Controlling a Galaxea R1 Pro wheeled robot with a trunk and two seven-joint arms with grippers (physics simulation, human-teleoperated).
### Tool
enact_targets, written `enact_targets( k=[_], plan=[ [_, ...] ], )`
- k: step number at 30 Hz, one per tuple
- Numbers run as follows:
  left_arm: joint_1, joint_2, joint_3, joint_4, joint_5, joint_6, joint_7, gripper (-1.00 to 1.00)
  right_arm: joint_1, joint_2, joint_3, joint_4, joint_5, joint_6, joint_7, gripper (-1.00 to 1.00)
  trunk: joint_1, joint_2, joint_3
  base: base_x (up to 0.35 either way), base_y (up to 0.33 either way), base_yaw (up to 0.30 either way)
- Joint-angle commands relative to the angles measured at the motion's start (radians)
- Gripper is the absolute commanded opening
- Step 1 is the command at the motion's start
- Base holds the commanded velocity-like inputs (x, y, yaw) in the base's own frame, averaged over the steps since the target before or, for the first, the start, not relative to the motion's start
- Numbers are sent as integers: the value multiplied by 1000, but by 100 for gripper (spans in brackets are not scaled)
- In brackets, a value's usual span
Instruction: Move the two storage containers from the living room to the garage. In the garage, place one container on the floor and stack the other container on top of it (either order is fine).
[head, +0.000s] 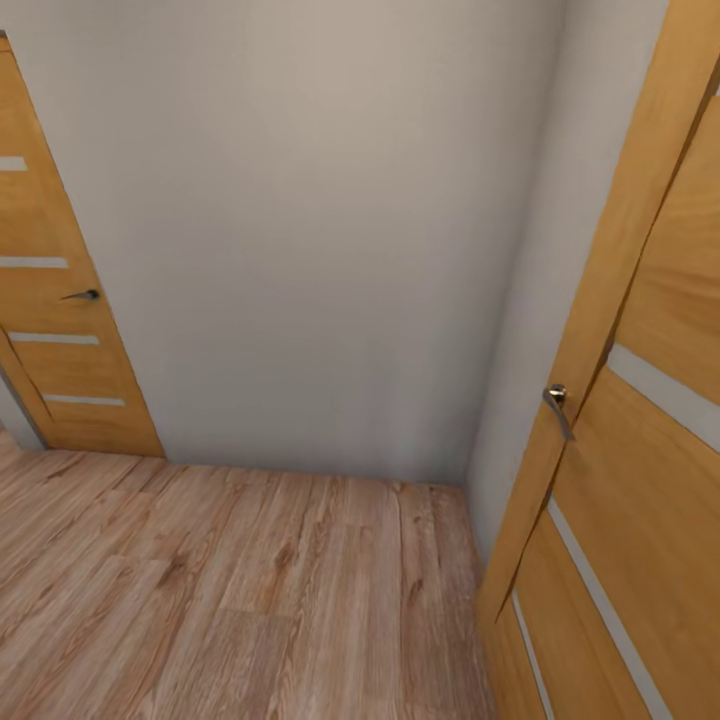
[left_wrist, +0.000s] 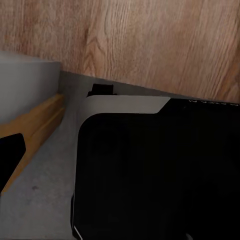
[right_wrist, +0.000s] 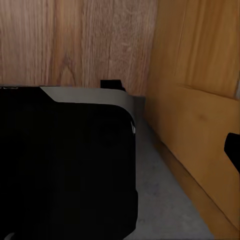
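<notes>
wood plank floor (head: 220, 590) just ahead, open door (head: 640, 420) close on the right, white wall (head: 320, 230) ahead, second door (head: 60, 330) far left. no containers visible. end effector state: can't tell. risk: base clipping the right door when turning.

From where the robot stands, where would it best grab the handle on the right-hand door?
Probably on the free lower end of the lever handle, coming from the hallway side facing the door. The silver lever hangs down from its round knob, clear of the door face, so fingers could close across it.
</notes>
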Motion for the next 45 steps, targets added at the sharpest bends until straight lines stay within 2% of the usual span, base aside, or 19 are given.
enact_targets(
  k=[1,10,45],
  plan=[
    [-1,0,-1,1,10,-3,-4,100,-1,1,8,3,-9,-5,-1,100,0,-1,-1,103,0,0],
    [-1,0,-2,1,11,-3,-3,100,-1,1,9,3,-9,-6,-1,100,0,-1,-1,77,0,0],
    [-1,2,-1,1,11,-2,-3,100,-1,1,9,3,-8,-6,-1,100,0,-1,-1,261,0,0]
  ],
)
